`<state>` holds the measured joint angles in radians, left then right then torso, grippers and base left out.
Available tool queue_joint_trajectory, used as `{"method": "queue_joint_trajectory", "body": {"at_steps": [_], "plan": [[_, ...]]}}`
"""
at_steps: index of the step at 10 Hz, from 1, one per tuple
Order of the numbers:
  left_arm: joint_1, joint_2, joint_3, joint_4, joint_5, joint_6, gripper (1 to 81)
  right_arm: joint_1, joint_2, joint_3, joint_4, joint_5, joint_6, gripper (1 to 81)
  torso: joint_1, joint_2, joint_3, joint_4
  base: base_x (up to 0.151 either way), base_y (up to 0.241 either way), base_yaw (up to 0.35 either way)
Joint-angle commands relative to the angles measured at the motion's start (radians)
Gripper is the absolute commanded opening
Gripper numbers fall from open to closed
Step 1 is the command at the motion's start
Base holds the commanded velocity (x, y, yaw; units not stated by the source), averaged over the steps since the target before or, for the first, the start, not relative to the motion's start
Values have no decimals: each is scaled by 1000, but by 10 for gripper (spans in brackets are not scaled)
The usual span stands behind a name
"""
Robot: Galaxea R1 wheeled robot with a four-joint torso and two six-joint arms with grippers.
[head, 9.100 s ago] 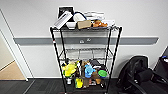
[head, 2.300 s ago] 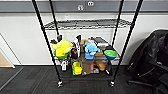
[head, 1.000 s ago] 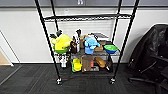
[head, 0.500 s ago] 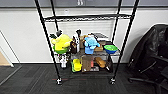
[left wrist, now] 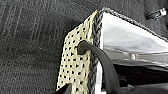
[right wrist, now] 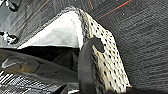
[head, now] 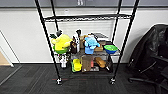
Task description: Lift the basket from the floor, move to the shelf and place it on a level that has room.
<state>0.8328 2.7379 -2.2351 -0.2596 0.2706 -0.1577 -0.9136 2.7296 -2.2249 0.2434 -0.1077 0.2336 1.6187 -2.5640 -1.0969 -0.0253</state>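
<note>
Reaching for one short end wall of the basket with the open left pincer, the basket's dark handle curling over the grey rim onto the mesh outside. Reaching for the opposite end wall likewise with the right pincer. Approaching from both ends, probably to stop the load (something black lying inside the pale lining) tipping the basket.

Resting between the two pincers, and judged to be on the floor below them, as no gap is visible.

Facing the shelf, well ahead of the pincers. Offering open room on the bare wire level far above them, with the four posts bounding the opening. Crowding the tier beneath with toys and bottles, so leaving no space there. Standing off to the right-pincer side, a dark chair, near the right-hand posts.
</note>
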Motion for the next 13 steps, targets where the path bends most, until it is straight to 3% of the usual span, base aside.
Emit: {"method": "queue_joint_trajectory", "body": {"at_steps": [1,13], "plan": [[-134,-52,97,-43,48,0,811,118,-64,88,63,-37,1,811,0,0,0,0,0,0,0],[-131,-19,157,-47,65,1,811,140,-158,317,83,-23,1,811,0,0,0,0,0,0,0]]}}
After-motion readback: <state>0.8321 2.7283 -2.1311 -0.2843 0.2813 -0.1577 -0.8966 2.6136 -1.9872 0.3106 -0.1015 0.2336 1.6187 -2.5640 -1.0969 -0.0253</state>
